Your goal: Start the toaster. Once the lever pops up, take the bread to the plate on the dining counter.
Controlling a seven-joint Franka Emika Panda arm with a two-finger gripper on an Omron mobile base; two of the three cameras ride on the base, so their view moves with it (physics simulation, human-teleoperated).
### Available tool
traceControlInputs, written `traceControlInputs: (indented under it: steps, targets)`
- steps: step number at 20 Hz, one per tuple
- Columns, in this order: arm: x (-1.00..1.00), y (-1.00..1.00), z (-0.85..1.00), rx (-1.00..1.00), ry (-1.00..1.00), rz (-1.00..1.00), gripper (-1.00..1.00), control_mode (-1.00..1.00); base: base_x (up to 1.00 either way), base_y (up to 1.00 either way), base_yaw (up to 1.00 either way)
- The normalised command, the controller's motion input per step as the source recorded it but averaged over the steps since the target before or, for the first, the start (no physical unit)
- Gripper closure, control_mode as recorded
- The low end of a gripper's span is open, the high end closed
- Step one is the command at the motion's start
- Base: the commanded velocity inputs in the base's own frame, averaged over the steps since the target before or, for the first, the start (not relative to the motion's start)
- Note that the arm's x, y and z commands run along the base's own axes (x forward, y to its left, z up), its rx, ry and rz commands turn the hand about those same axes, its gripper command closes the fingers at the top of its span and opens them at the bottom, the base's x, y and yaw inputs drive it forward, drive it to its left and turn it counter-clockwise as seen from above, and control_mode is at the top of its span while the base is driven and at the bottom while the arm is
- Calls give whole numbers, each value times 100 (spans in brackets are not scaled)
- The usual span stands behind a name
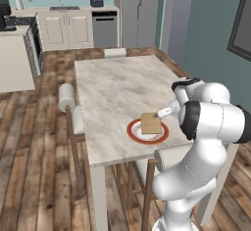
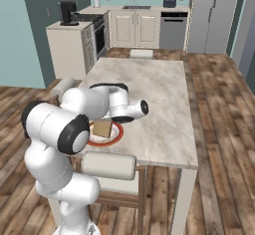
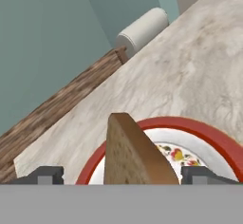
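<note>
The bread (image 1: 151, 123) is a tan slice standing tilted on edge on the red-rimmed white plate (image 1: 131, 129), near the front edge of the dining counter (image 1: 117, 83). My gripper (image 1: 160, 113) is just to the right of the slice and open. In the hand view the bread (image 3: 130, 152) rises between the two fingertips (image 3: 45, 175), with a gap on each side, above the plate (image 3: 190, 126). From the right base view the bread (image 2: 102, 128) and plate (image 2: 116, 134) show past my arm. The dark toaster (image 1: 96, 1) sits on the far kitchen worktop.
Stools with rolled white backs stand along the counter's left side (image 1: 67, 97) and front (image 2: 108, 165). Another chair (image 1: 114, 53) is at the far end. Kitchen cabinets, a dishwasher (image 1: 105, 28) and a fridge line the back wall. Wood floor surrounds the table.
</note>
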Motion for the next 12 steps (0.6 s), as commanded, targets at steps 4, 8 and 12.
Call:
traceControlInputs:
  steps: [4, 8, 12]
  targets:
    - [0, 0, 0, -17, -10, -8, -100, -100, 0, 0, 0]
    - [0, 11, 0, -19, -4, -13, -100, -100, 0, 0, 0]
    - [0, 24, -1, -18, 0, -15, -100, -100, 0, 0, 0]
